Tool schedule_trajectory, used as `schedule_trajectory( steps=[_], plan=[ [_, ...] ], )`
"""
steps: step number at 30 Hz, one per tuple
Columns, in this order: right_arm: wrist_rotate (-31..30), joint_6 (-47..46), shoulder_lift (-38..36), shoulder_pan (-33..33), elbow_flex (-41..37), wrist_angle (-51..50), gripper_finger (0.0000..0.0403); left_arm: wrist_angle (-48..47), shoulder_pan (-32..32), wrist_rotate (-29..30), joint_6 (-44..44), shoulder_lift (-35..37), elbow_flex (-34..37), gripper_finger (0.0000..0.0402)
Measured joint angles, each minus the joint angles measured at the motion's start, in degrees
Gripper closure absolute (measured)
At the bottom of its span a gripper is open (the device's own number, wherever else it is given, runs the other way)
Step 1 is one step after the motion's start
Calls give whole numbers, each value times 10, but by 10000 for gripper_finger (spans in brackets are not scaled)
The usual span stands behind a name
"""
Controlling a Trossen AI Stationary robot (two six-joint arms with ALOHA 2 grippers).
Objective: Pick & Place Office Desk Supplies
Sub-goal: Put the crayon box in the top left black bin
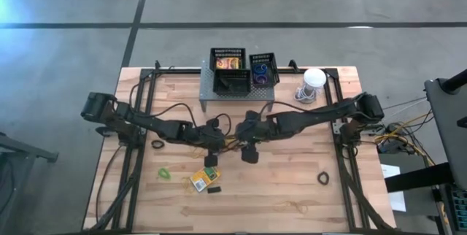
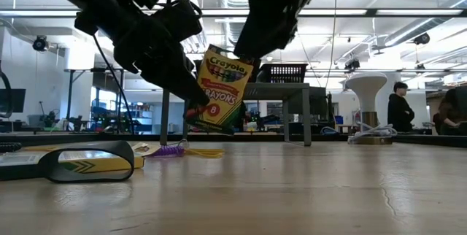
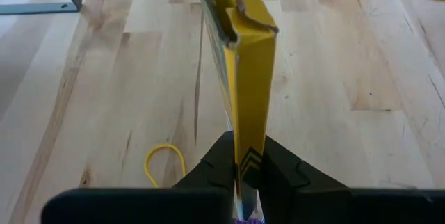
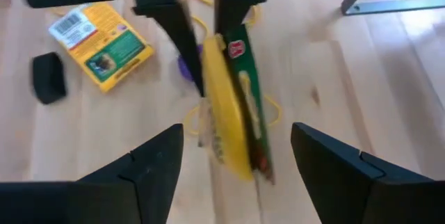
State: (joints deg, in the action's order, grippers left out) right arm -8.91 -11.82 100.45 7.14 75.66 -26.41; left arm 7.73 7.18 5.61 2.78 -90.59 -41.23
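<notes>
A yellow-orange crayon box (image 2: 222, 89) hangs above the table, pinched edge-on by my left gripper (image 3: 243, 167), which is shut on its lower end. In the high view the left gripper (image 1: 214, 152) is at the table's middle. My right gripper (image 4: 236, 165) faces it, open, with one finger on each side of the same box (image 4: 233, 116) and not touching it. A second crayon box (image 1: 202, 180) lies flat near the front, with a tiny black block (image 1: 214, 188) beside it. Three black lattice baskets (image 1: 228, 61) stand on the shelf at the back.
A grey perforated shelf (image 1: 211, 93) stands at the back centre, with a white round object (image 1: 314, 79) and its cord to the right. Rubber bands lie about: green (image 1: 165, 171), black (image 1: 157, 144), black (image 1: 323, 179), yellow (image 3: 165, 161), purple (image 2: 169, 151).
</notes>
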Motion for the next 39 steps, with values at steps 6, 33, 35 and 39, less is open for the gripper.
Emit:
schedule_trajectory(
  steps=[6, 33, 35, 39],
  plan=[
    [6, 12, 19, 1, 0, 34, 200, 1, 0, 0, 0, 0, 0, 361],
    [-63, -203, -83, 60, -222, 361, 393, -111, 6, 2, -34, 254, 40, 239],
    [-66, -203, -105, 53, -243, 414, 394, -84, 11, 8, -34, 283, 72, 239],
    [-69, -186, -148, 31, -251, 457, 394, -1, 18, 15, -22, 326, 149, 239]
  ],
)
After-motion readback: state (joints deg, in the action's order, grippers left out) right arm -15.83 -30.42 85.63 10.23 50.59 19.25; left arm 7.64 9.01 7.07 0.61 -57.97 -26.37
